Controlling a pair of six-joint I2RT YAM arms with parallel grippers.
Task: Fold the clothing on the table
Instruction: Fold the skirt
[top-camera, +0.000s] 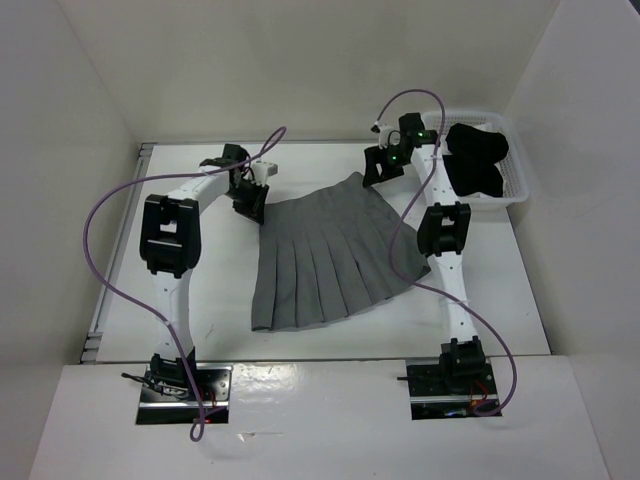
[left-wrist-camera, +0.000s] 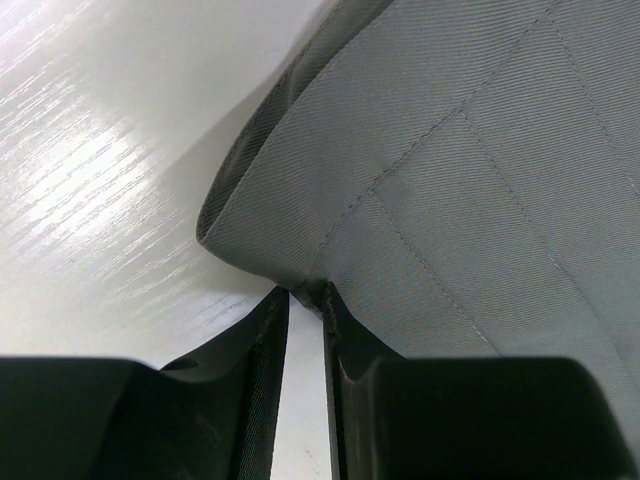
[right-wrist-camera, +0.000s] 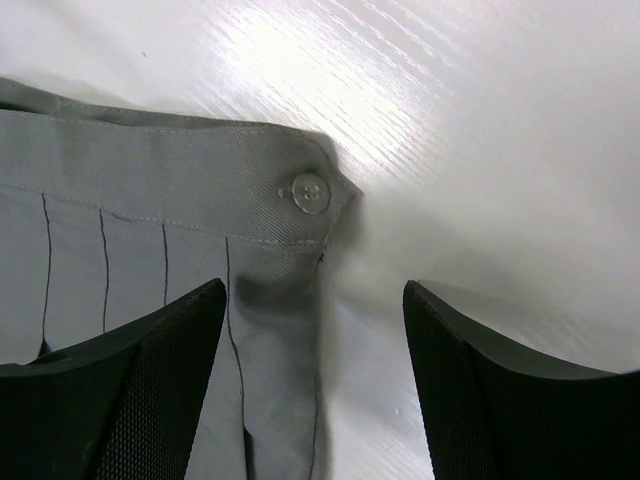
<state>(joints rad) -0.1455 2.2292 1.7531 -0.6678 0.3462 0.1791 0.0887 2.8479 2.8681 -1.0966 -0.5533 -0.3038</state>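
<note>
White table (top-camera: 330, 350) is showing open surface on every side of the grey skirt (top-camera: 320, 260) lying fanned at its middle.
The left gripper (top-camera: 250, 200) is slightly open at the skirt's far-left waistband corner, not yet gripping it. The right gripper (top-camera: 378, 170) is hovering spread over the buttoned far-right corner. A basket (top-camera: 520, 185) at the far-right edge is holding a black garment (top-camera: 478, 160).

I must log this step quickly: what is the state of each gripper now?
Left gripper: jaws slightly open at a corner of the grey skirt.
Right gripper: jaws open, holding nothing.
</note>
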